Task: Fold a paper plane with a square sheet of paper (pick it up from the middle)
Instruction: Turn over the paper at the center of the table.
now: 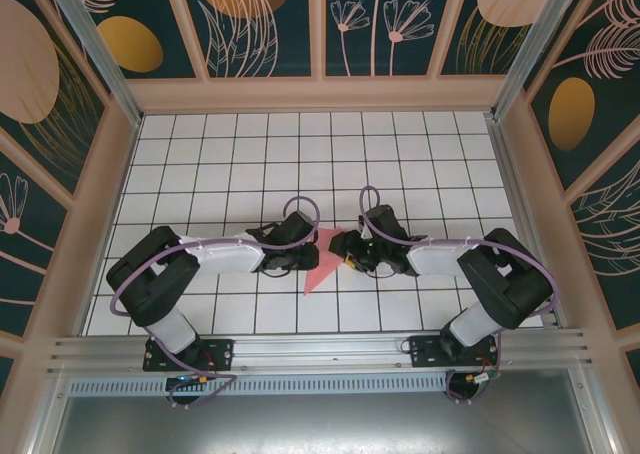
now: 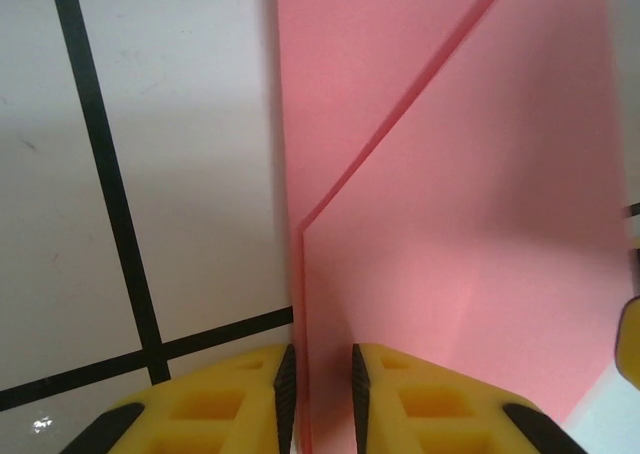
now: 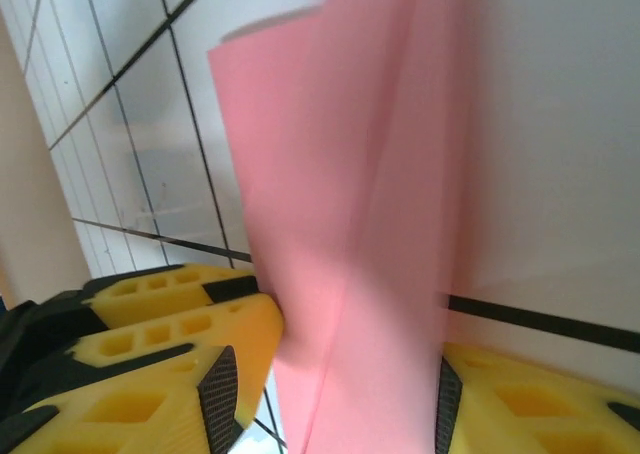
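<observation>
At the centre of the overhead view, the pink-red paper (image 1: 322,261) lies as a creased, pointed triangle on the white grid table (image 1: 250,154). The left gripper (image 2: 320,394) pinches its folded edge; the right gripper (image 3: 335,384) straddles it, jaws apart.

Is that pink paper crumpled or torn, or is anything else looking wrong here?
Nothing stands out. The pink paper shows one clean diagonal fold with no visible tears. The left gripper pinches its edge, and the paper runs between the right gripper fingers.
</observation>
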